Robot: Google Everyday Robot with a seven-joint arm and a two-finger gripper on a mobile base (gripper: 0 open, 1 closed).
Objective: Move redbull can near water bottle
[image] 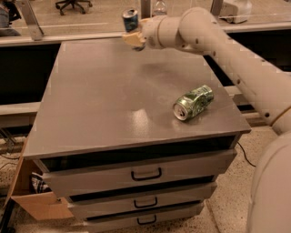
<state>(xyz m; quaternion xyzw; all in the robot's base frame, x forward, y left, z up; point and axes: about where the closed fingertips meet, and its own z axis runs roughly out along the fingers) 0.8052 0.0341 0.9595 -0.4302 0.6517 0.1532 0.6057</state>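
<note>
The redbull can [130, 20], blue and silver with a silver top, is upright in my gripper [133, 35], which is shut on its lower part. The can is held above the far edge of the grey cabinet top [104, 100]. The water bottle [159, 6] stands just inside the far edge, to the right of the can. Only its clear upper part shows above my arm [204, 32]; the rest is hidden.
A wider green patterned can [193, 102] lies on its side near the cabinet's right front corner. Drawers with handles [146, 174] face me below. A cardboard box [32, 200] sits on the floor at the left. A rail [54, 36] runs behind the cabinet.
</note>
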